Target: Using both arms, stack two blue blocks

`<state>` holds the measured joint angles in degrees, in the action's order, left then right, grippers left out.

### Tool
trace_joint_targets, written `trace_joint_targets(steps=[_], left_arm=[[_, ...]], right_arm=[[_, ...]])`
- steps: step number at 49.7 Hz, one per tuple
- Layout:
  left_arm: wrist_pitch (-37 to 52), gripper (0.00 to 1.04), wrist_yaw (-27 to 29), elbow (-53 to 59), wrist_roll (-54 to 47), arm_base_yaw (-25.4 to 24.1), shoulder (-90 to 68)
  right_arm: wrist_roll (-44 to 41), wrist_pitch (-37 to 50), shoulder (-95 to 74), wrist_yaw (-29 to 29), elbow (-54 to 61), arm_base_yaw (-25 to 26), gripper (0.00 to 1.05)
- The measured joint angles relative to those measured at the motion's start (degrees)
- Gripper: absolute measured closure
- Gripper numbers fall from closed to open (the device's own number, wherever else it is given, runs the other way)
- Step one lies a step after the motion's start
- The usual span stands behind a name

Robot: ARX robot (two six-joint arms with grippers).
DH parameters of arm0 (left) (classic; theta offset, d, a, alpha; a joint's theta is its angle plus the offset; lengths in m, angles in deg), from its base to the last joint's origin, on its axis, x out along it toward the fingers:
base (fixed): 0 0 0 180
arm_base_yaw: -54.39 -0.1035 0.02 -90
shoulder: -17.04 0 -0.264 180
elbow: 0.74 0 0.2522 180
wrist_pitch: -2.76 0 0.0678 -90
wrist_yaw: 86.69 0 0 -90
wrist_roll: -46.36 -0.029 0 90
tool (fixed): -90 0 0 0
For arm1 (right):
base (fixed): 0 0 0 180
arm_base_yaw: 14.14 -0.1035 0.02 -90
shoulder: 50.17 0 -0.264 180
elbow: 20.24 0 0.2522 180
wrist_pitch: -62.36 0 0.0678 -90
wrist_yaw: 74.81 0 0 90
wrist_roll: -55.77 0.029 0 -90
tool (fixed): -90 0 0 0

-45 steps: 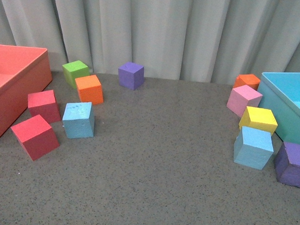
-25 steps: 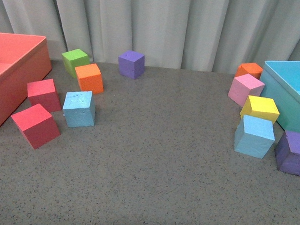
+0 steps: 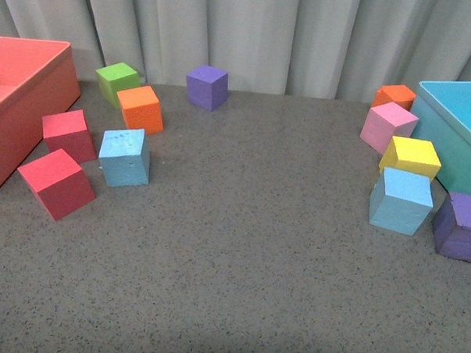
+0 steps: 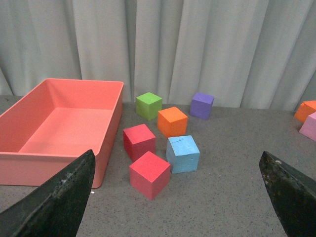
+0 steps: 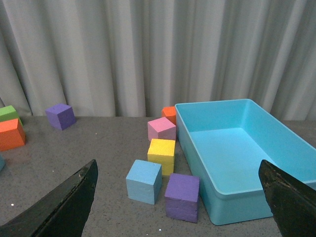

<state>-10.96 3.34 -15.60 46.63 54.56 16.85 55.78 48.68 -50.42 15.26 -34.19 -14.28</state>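
Front view: I log the left blue block [image 3: 124,157] on the grey table [image 3: 248,247], hemmed by red cubes [image 3: 68,135] and an orange cube [image 3: 140,109]. The right blue block [image 3: 400,201] sits well apart from it, just beside a yellow cube [image 3: 410,157] and a purple cube [image 3: 460,227].

Left wrist view: left gripper [image 4: 176,154], jaws spread wide, empty. The left blue block [image 4: 182,153] lies ahead, near the red bin [image 4: 111,128].

Right wrist view: right gripper [image 5: 177,163], jaws spread, empty. The right blue block [image 5: 143,181] lies near the turquoise bin [image 5: 197,163].

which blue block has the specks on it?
The left blue block, nearest the red bin: faint dark specks on its top face. The right blue block, by the yellow cube, looks plain.
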Motion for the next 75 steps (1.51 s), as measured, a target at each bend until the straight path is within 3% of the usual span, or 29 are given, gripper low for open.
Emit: trace_joint_targets(steps=[4,5,9,12,22,26,38,48,75], left_arm=[[0.0,0.07,0.0,0.0,0.0,0.0,0.0],[0.0,0.07,0.0,0.0,0.0,0.0,0.0],[0.0,0.07,0.1,0.0,0.0,0.0,0.0],[0.0,0.07,0.1,0.0,0.0,0.0,0.0],[0.0,0.07,0.0,0.0,0.0,0.0,0.0],[0.0,0.07,0.0,0.0,0.0,0.0,0.0],[0.0,0.07,0.0,0.0,0.0,0.0,0.0],[0.0,0.07,0.0,0.0,0.0,0.0,0.0],[0.0,0.07,0.0,0.0,0.0,0.0,0.0]], right_arm=[[0.0,0.0,0.0,0.0,0.0,0.0,0.10],[-0.8,0.1,-0.3,-2.2,0.0,-0.6,0.10],[-9.4,4.3,-7.9,-21.4,-0.6,-6.1,0.10],[-11.6,8.9,-14.8,-24.2,-1.2,-6.0,0.10],[-6.6,26.9,-50.4,-15.4,-10.5,-2.4,0.10],[-1.4,28.2,-66.5,-11.9,-17.6,-2.4,0.10],[10.4,16.0,-94.9,-7.2,-38.3,-3.5,0.10],[16.6,8.1,-106.1,-4.3,-50.5,-4.7,0.10],[24.2,-3.8,-119.1,-4.3,-64.8,-7.6,0.10]])
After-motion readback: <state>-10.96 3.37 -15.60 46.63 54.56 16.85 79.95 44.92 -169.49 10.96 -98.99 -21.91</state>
